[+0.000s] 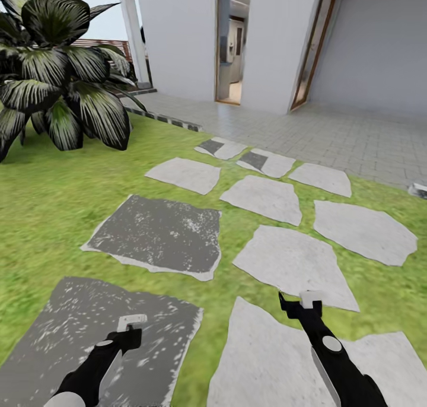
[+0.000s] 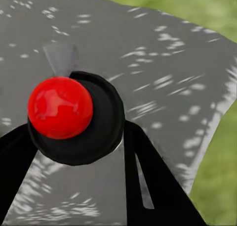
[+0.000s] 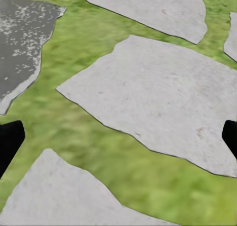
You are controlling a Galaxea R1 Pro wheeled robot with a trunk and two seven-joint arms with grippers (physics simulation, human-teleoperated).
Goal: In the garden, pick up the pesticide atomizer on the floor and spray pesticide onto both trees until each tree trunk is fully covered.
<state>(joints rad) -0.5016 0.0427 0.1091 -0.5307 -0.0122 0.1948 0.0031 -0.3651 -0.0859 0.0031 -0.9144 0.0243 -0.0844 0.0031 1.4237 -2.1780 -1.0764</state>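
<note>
My left jaws (image 1: 131,327) pinch the pesticide atomizer (image 2: 106,127). It is a round black body with a glossy red knob, and its long axis points along my fingers. It hangs over the dark speckled stepping stone (image 1: 157,235). My right jaws (image 1: 302,303) are spread wide and hold nothing, beside that stone, above pale, matte paving and blurred grass (image 3: 98,137). From here I see no thick trunk.

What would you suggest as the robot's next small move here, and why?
Probably turn the base to look around the lawn. The left gripper seems to hold a black item with a red ball, perhaps the sprayer, above a dark stone. The right gripper is open over a pale stone. Ahead are only a dark-leaved plant and the house, no thick trunk.
</note>
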